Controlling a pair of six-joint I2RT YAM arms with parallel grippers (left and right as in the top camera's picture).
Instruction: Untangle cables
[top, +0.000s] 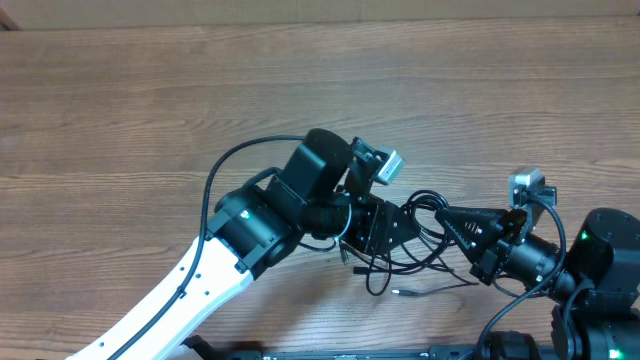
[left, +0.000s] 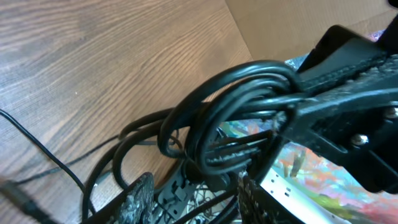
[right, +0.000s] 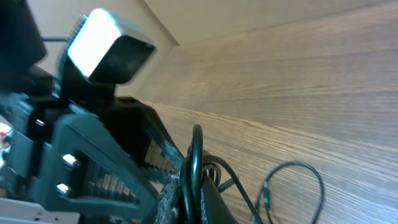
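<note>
We think the job now is to pull one cord out of the knot, and we should go slow. Our left gripper (top: 398, 228) has its fingers (left: 140, 199) apart, and a few cords lie in the gap. It should take just one cord, not the whole bunch.

The cables (top: 418, 245) sit near the bottom edge of the table (top: 150, 100), a bit right of the middle, between our two grippers. Our right gripper (top: 447, 216) is closed tight on a round coil (left: 236, 81) of them. It should hold firm while the left one draws a cord out sideways.

The thick arm cable (top: 213, 190) on the left is not part of the knot. A loose plug end (top: 400, 293) lies just below the bunch and could snag. The two grippers are very near each other, so they could bump.
</note>
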